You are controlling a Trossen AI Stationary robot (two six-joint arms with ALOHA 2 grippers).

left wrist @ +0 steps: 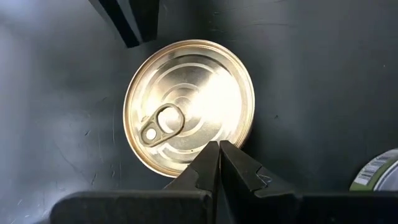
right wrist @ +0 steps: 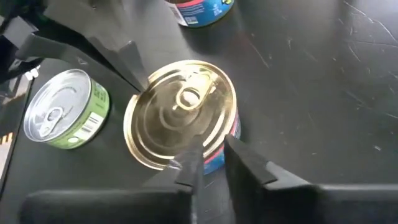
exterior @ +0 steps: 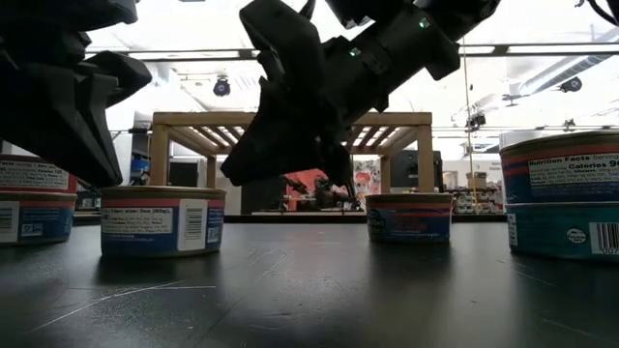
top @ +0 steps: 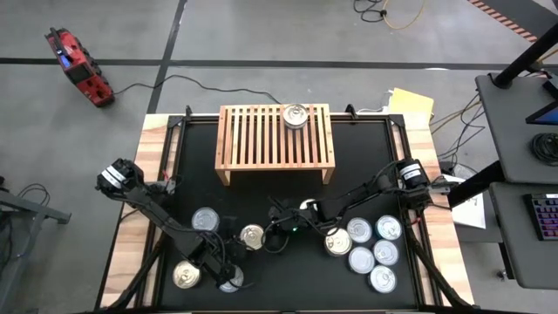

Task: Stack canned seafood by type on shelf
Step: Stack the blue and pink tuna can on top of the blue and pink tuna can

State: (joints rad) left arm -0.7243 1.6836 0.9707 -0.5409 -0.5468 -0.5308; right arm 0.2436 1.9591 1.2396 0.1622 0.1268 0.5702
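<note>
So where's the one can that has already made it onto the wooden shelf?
In the high view, the can sits on the shelf's slatted top, at its far edge, just right of centre, well away from the other cans on the black table.

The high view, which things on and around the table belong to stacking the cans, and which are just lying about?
Part of the job:
- wooden shelf
- can on the shelf
- gold-lidded can
- silver cans at right
- cans at left

Just lying about:
- red device on the floor
- yellow paper
- keyboard
</note>
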